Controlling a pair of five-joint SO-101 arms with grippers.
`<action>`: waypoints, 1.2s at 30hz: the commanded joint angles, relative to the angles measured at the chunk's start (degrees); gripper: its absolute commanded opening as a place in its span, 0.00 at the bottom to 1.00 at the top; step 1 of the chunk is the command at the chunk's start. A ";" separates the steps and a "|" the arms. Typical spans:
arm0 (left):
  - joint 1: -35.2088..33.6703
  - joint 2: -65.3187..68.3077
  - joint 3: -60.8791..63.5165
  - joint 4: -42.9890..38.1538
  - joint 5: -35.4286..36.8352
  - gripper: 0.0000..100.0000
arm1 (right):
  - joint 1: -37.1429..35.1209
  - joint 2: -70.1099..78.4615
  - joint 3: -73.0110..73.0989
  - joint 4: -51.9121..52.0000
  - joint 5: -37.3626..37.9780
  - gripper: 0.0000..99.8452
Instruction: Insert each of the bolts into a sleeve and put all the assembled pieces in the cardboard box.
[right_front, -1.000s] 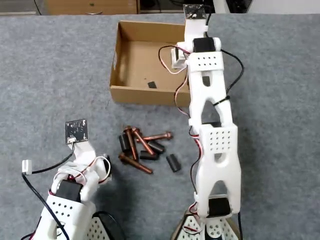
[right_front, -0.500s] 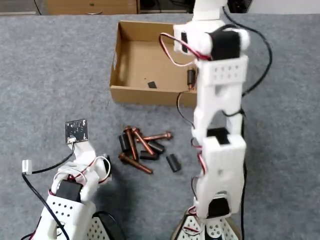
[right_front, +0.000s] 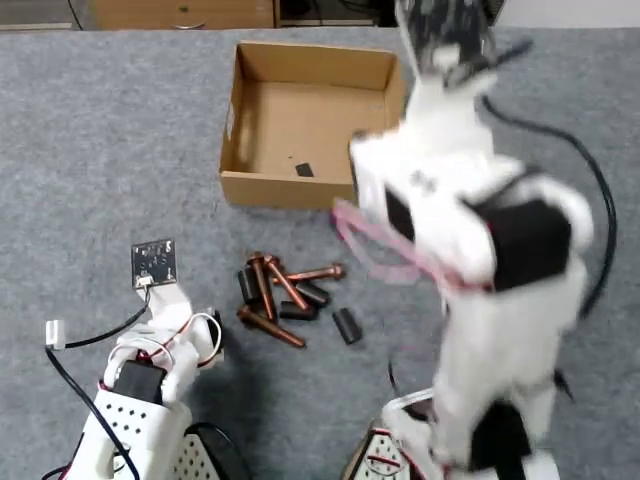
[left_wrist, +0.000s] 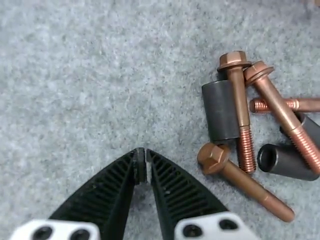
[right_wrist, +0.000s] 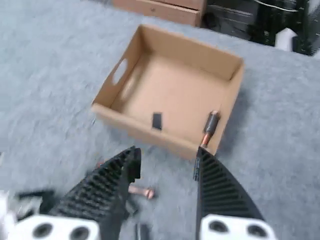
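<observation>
Retracted from the cardboard box (right_front: 290, 190), my right claw (right_wrist: 167, 152) hangs open and empty; my closed left claw (left_wrist: 145, 157) sits nearer the bolts (left_wrist: 240, 115).

My left gripper (left_wrist: 141, 167) is closed tight over the grey carpet (left_wrist: 75, 75). Some bolts (left_wrist: 239, 107) and sleeves (left_wrist: 219, 114) lie near it.

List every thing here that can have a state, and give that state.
Cardboard box: open at the top, upright, one assembled piece inside.
Assembled piece: bolt in its sleeve, lying by a box wall.
Bolts: loose in a heap on the carpet, not in sleeves.
Sleeves: lying on their sides, unfilled.
Left gripper: shut, empty.
Right gripper: open, empty.
</observation>
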 joint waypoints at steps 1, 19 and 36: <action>0.18 -0.31 -0.09 -1.05 -0.44 0.02 | -6.73 -14.99 14.02 0.97 0.97 0.17; 0.18 -0.31 -0.09 -1.05 -0.44 0.02 | -15.52 -38.37 61.23 0.70 -3.87 0.17; 0.18 -0.31 -0.09 -1.05 -0.44 0.02 | -15.25 -26.42 71.43 -13.36 -3.78 0.17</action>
